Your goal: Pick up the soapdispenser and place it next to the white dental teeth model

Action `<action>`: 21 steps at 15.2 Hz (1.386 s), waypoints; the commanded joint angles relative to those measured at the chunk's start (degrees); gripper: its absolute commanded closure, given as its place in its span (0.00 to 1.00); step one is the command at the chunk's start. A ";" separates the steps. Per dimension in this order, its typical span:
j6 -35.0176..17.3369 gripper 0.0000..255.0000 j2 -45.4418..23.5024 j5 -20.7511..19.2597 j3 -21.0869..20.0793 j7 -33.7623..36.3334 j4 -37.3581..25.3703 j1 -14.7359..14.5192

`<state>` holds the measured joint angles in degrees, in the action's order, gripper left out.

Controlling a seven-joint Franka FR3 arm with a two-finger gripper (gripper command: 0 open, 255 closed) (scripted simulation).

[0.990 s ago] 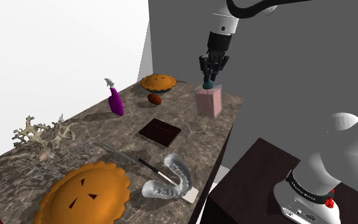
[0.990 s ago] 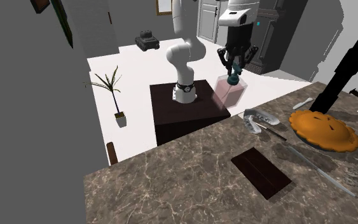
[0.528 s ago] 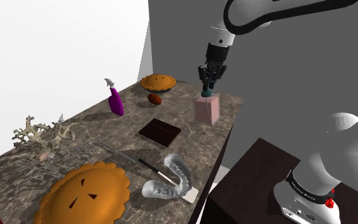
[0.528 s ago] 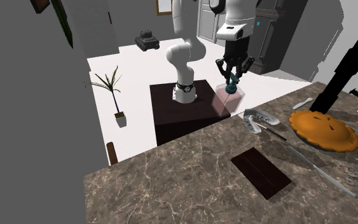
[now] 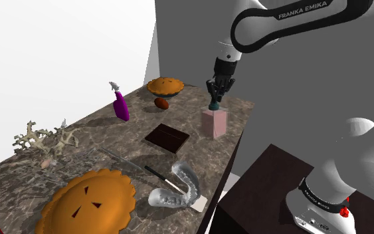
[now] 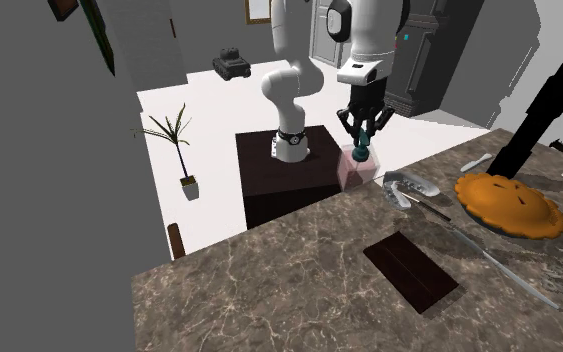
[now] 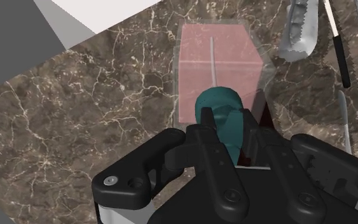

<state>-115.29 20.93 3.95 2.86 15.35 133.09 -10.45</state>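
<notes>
The soap dispenser [image 5: 214, 123] [image 6: 357, 172] [image 7: 217, 67] is a translucent pink box with a teal pump head [image 7: 222, 121]. My gripper [image 5: 214, 102] [image 6: 361, 148] [image 7: 229, 135] is above it, shut on the pump head. The box hangs upright at or just above the marble counter [image 5: 112, 143], close to the counter's edge nearest the stand. The pale, glassy teeth model [image 5: 177, 185] [image 6: 409, 187] [image 7: 299, 28] lies further along that edge, apart from the dispenser.
A dark square slab [image 5: 167, 137] [image 6: 411, 270] lies mid-counter. A thin dark-handled tool [image 5: 160, 176] and a big orange pie [image 5: 89, 203] [image 6: 509, 203] sit by the teeth model. A small pie [image 5: 165, 86], a brown lump [image 5: 161, 103] and a purple spray bottle [image 5: 121, 106] stand further back.
The gripper has carried the dispenser downward. The box, tilted a second ago, now hangs upright.
</notes>
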 commanded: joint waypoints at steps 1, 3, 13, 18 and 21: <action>-1.83 1.00 -0.60 0.09 0.04 -0.18 1.18 -0.02; -3.43 1.00 -1.03 0.17 0.05 -0.32 2.37 -0.03; -11.65 1.00 -4.04 0.71 0.17 -1.14 7.60 -0.19; -15.87 1.00 -6.11 1.11 0.25 -1.65 9.78 -0.32; -18.44 1.00 -7.53 1.40 0.30 -1.99 10.93 -0.41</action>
<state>-132.79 13.81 5.25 3.17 13.43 143.55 -10.81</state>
